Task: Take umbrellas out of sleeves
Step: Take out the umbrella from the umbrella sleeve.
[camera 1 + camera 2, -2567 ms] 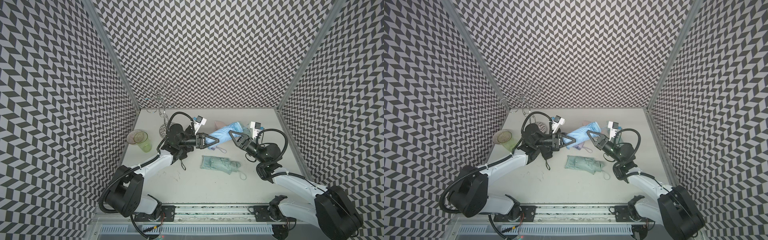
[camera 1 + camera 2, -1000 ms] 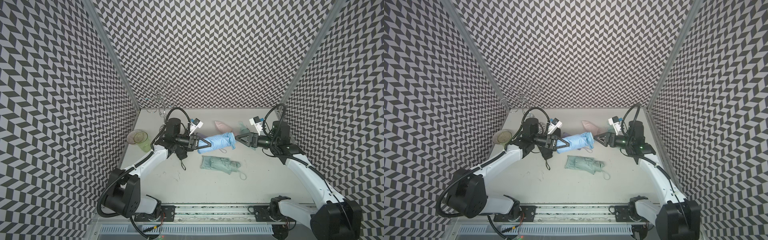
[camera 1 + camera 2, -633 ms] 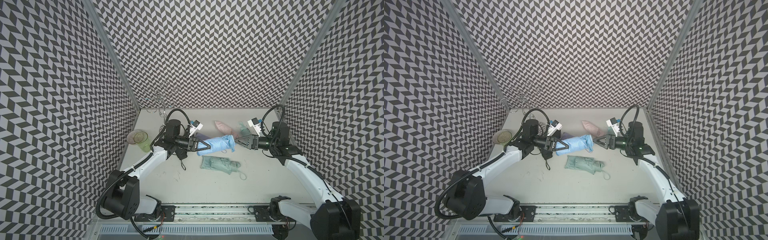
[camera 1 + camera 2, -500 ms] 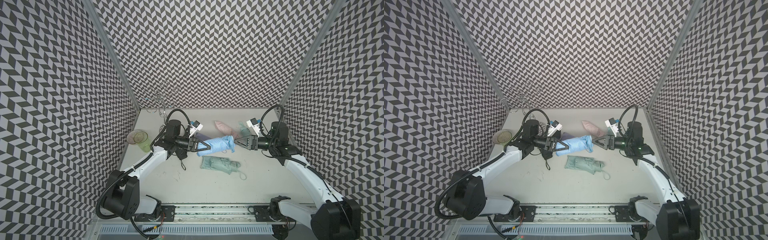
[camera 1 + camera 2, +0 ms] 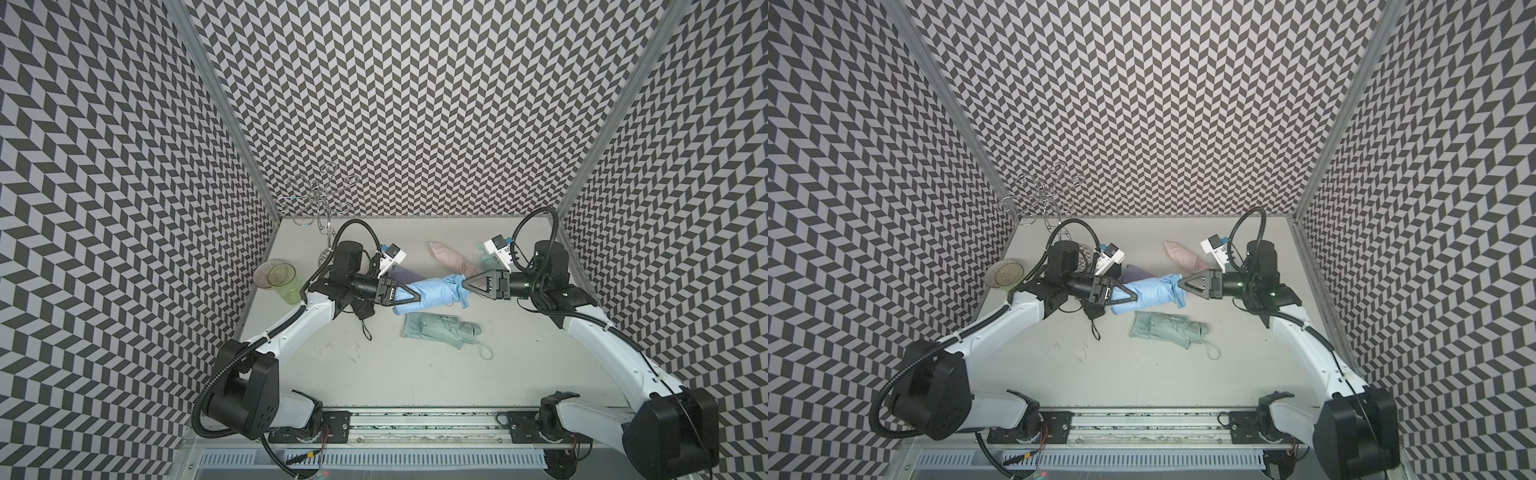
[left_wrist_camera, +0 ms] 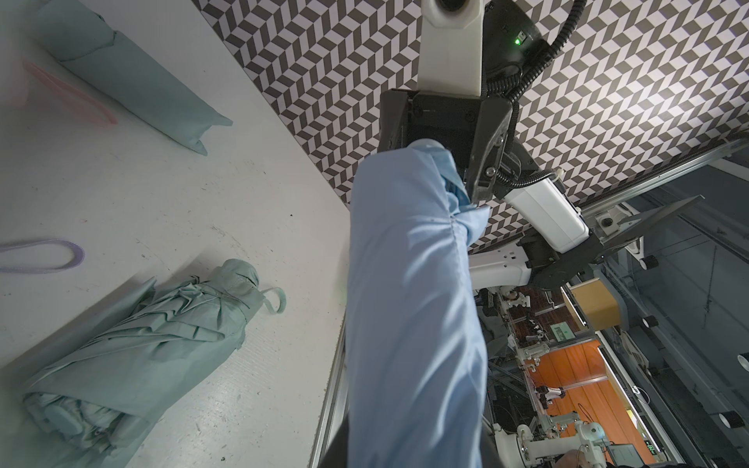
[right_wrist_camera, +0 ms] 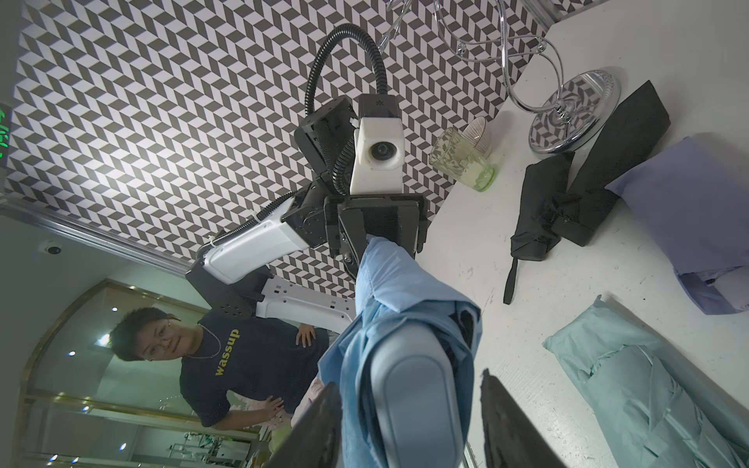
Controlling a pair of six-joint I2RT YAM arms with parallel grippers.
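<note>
The light blue sleeve (image 5: 436, 291) (image 5: 1150, 293) with its umbrella inside hangs level above the table between both arms. My left gripper (image 5: 415, 296) (image 6: 409, 454) is shut on the sleeve's closed end. My right gripper (image 5: 464, 286) (image 7: 407, 381) straddles the grey-blue umbrella handle (image 7: 409, 405) poking from the bunched open end; one finger touches the fabric and a gap shows at the other finger (image 7: 510, 421). A mint green umbrella (image 5: 440, 330) (image 6: 142, 332) lies bare on the table just below.
A pink sleeve (image 5: 449, 255) and a mint one (image 6: 133, 81) lie at the back right, a lilac one (image 7: 689, 210) behind the left gripper. A black umbrella (image 7: 539, 210) and black sleeve (image 7: 620, 133) sit near the chrome stand (image 5: 320, 203) and cups (image 5: 282, 276).
My right gripper has turned to face the blue umbrella's handle end and its jaws have narrowed round it. The left gripper has closed on the sleeve and come down a little.
</note>
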